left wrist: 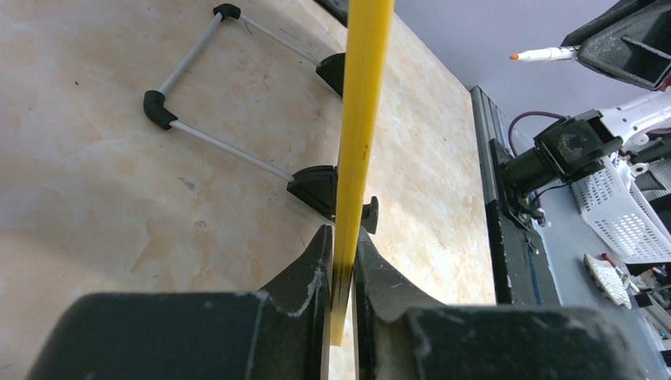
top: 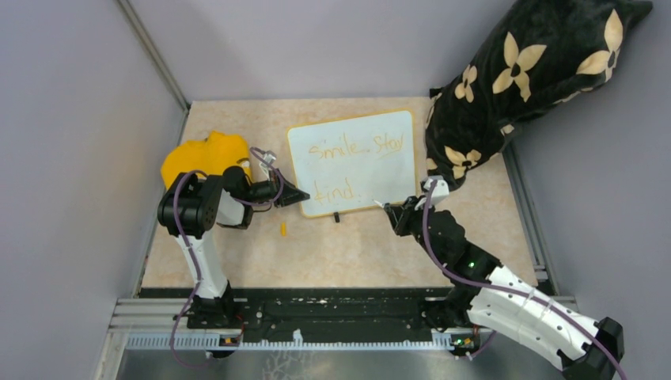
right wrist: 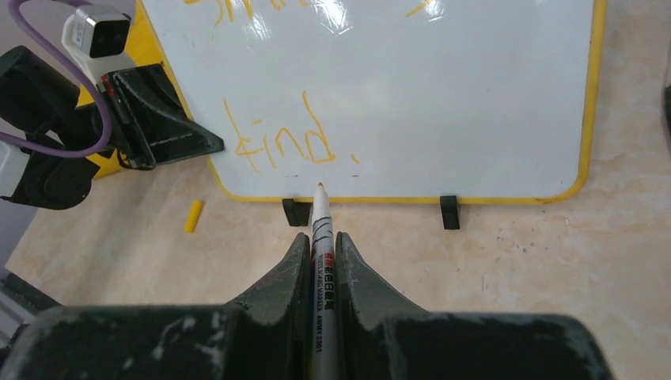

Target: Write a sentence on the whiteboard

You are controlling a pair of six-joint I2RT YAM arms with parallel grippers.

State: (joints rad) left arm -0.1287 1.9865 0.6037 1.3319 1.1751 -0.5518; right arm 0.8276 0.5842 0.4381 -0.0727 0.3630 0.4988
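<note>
The whiteboard [top: 352, 162] stands propped in the middle of the table. Its yellow frame [left wrist: 362, 119] shows edge-on in the left wrist view. The sentence [top: 356, 146] in orange reads "Smile, Stay" over "kind." [right wrist: 285, 142]. My left gripper [top: 299, 195] is shut on the board's lower left frame edge, which sits pinched between the jaws [left wrist: 342, 253]. My right gripper [right wrist: 320, 241] is shut on a white marker [right wrist: 323, 229]. The marker's orange tip hovers in front of the board, just above its bottom edge, to the right of "kind.", and is off the white surface.
A yellow marker cap [top: 282, 229] lies on the table in front of the board's left corner. A yellow cloth [top: 202, 154] sits behind the left arm. A black cushion with cream flowers [top: 522, 79] leans at the back right. The board's wire stand [left wrist: 198, 87] sticks out behind it.
</note>
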